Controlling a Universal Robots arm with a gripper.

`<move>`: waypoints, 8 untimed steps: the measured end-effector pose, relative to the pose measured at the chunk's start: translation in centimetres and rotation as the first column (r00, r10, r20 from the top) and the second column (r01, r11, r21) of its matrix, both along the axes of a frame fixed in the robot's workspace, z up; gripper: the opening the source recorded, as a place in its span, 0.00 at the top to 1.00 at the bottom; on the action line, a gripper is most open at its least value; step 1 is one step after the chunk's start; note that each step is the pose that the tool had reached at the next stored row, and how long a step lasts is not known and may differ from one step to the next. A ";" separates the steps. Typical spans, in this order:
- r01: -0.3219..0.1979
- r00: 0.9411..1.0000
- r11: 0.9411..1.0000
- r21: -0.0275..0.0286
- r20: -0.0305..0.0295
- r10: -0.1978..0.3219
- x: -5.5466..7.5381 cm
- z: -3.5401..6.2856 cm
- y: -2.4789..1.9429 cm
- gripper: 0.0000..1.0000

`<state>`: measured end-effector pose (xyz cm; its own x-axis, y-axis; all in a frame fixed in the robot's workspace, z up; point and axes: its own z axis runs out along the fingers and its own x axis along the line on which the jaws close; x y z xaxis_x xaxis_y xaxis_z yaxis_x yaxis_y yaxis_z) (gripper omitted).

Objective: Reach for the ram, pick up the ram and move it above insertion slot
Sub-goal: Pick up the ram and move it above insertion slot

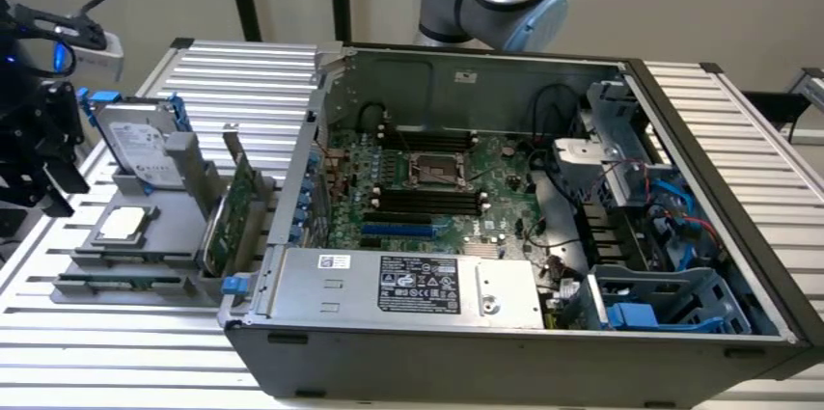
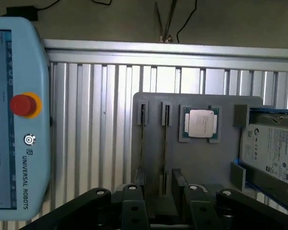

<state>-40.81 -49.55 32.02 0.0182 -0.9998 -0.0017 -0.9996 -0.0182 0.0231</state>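
The ram (image 1: 119, 283) is a thin green strip set on edge in the front slot of the grey holder (image 1: 154, 236), at the exterior view's left. In the wrist view it is a dark edge-on line (image 2: 164, 148) in the holder's slot, with a second similar line (image 2: 142, 143) beside it. My gripper (image 1: 39, 164) hangs over the holder's far left end, above the strips and apart from them. Its black fingers (image 2: 134, 199) stand open in the wrist view, and the gripper (image 2: 158, 194) has nothing between them. The dark insertion slots (image 1: 425, 200) lie on the motherboard inside the open case.
The holder also carries a CPU (image 2: 200, 123), a hard drive (image 2: 273, 153) and an upright green expansion card (image 1: 232, 212) with a metal bracket. A teach pendant (image 2: 14, 120) lies on the ribbed metal table (image 2: 96, 120). The computer case wall (image 1: 309, 169) rises between the holder and the motherboard.
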 end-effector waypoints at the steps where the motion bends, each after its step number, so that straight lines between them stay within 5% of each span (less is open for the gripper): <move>1: 0.005 1.000 1.000 0.000 0.000 -0.005 0.0 -0.17 -0.04 0.64; 8: 0.037 0.999 0.999 0.000 0.002 -0.037 0.0 -1.45 -0.33 0.64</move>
